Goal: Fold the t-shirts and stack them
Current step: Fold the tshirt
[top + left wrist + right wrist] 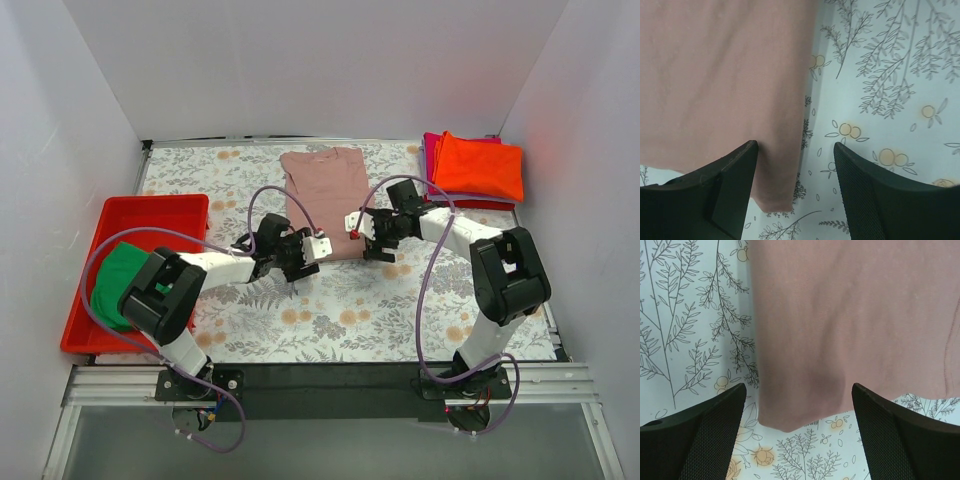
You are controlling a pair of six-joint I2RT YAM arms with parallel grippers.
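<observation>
The dusty-pink t-shirt (pixel 325 195) lies flat mid-table as a narrow lengthwise strip; its print does not show. My left gripper (pixel 296 258) is open at the shirt's near left corner, and in the left wrist view (pixel 795 172) the jaws straddle that corner of the pink cloth (pixel 715 90). My right gripper (pixel 370 244) is open at the near right corner, and in the right wrist view (pixel 799 412) the pink cloth's (pixel 850 315) corner sits between the jaws. A folded orange shirt (pixel 480 166) lies on a magenta one (pixel 434 148) at the back right. A green shirt (pixel 122 282) sits in the red tray (pixel 155 212).
The table carries a floral cloth (pixel 350 305). The red tray stands at the left edge. White walls close in the back and both sides. Purple cables loop over both arms.
</observation>
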